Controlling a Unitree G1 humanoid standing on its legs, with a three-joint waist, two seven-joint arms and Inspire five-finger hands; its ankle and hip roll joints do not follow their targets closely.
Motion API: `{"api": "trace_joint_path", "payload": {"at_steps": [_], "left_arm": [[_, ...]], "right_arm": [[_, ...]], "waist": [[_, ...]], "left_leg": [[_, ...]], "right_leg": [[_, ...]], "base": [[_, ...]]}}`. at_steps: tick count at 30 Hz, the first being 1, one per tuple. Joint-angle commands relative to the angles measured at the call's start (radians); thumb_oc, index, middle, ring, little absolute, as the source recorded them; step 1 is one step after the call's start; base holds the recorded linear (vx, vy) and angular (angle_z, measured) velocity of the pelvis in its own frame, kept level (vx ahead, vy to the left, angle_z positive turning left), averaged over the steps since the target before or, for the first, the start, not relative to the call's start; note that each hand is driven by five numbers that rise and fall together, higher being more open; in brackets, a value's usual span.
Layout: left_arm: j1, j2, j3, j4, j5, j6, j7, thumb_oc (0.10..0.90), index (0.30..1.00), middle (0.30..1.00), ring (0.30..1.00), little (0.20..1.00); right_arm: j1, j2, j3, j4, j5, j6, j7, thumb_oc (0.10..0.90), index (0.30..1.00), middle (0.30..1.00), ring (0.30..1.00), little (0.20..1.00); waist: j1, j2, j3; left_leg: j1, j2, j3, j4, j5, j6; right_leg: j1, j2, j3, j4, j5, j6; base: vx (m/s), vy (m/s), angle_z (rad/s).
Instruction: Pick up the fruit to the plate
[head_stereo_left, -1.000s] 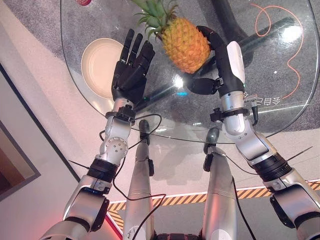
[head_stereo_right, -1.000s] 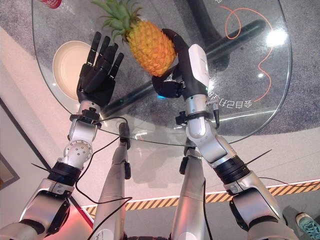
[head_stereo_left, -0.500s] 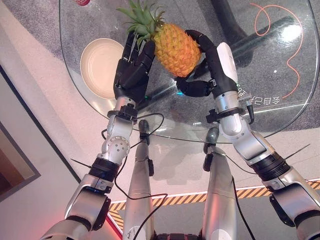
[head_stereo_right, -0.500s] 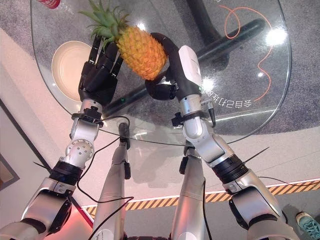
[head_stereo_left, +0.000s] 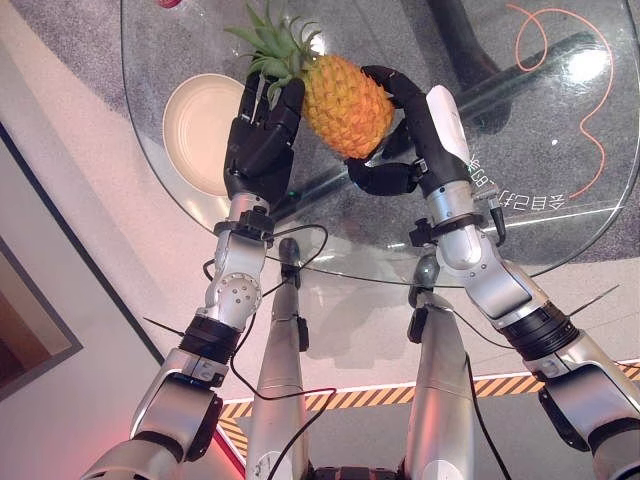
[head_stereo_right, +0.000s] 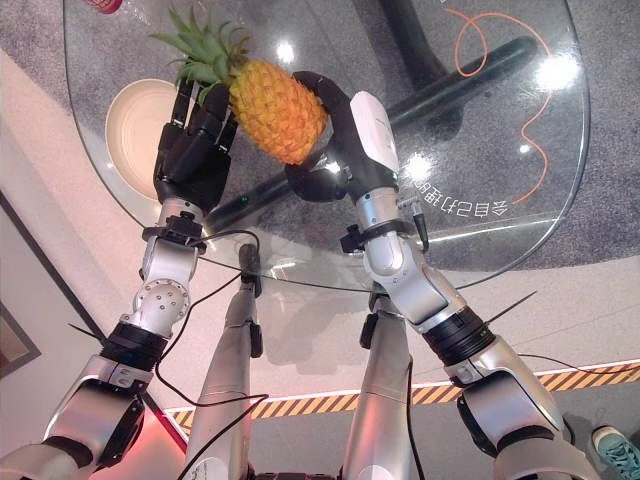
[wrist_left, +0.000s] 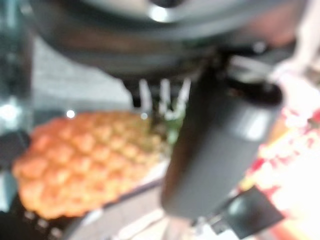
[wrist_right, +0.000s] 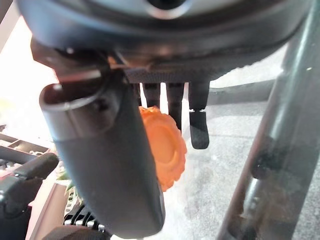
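**Pineapple lifted, plate not yet reached**

Pineapple (head_stereo_left: 345, 105) hangs above the round glass table (head_stereo_left: 560, 230), clasped in the right hand. Right hand (head_stereo_left: 400, 130) curls fingers and thumb round its bumpy orange body; left hand (head_stereo_left: 262, 135) keeps fairly straight fingers at the spiky green crown end. Smooth cream plate (head_stereo_left: 195, 130) lies just beside, still bare. Judged remaining: carry across, lower, release.

A red object (head_stereo_left: 168, 3) at the glass table's (head_stereo_left: 560, 130) far edge was cut off — unidentifiable. The pineapple (head_stereo_left: 343, 92) hid the left hand's (head_stereo_left: 258, 148) fingertips — grip unclear.
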Motion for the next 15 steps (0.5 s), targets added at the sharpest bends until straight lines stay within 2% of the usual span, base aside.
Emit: {"api": "trace_joint_path", "payload": {"at_steps": [1, 7, 15], "left_arm": [[-0.096, 0.000, 0.013, -0.177, -0.010, -0.100, -0.060, 0.800, 0.900, 0.900, 0.900, 0.900], [-0.099, -0.012, 0.028, -0.179, -0.027, -0.107, -0.068, 0.800, 0.900, 0.900, 0.900, 0.900], [-0.094, -0.015, 0.037, -0.188, -0.045, -0.087, -0.079, 0.800, 0.900, 0.900, 0.900, 0.900]], "right_arm": [[-0.148, 0.047, 0.032, -0.195, -0.017, -0.101, -0.003, 0.100, 0.300, 0.300, 0.300, 0.200], [-0.155, 0.047, 0.037, -0.187, -0.042, -0.100, 0.011, 0.100, 0.300, 0.300, 0.300, 0.200], [-0.160, 0.023, 0.038, -0.194, -0.062, -0.133, 0.040, 0.100, 0.300, 0.300, 0.300, 0.200]], "waist": [[0.003, -0.058, -0.022], [0.006, -0.060, -0.022], [0.006, -0.062, -0.022]], "left_leg": [[0.007, -0.087, 0.052, 0.070, -0.072, 0.080], [0.004, -0.089, 0.048, 0.074, -0.074, 0.079], [0.003, -0.089, 0.047, 0.082, -0.078, 0.079]], "right_leg": [[0.102, 0.104, -0.075, -0.287, 0.212, -0.033], [0.101, 0.106, -0.076, -0.284, 0.209, -0.035], [0.098, 0.104, -0.076, -0.276, 0.207, -0.033]], "base": [[0.00, 0.000, 0.00], [0.00, 0.000, 0.00], [0.00, 0.000, 0.00]]}}
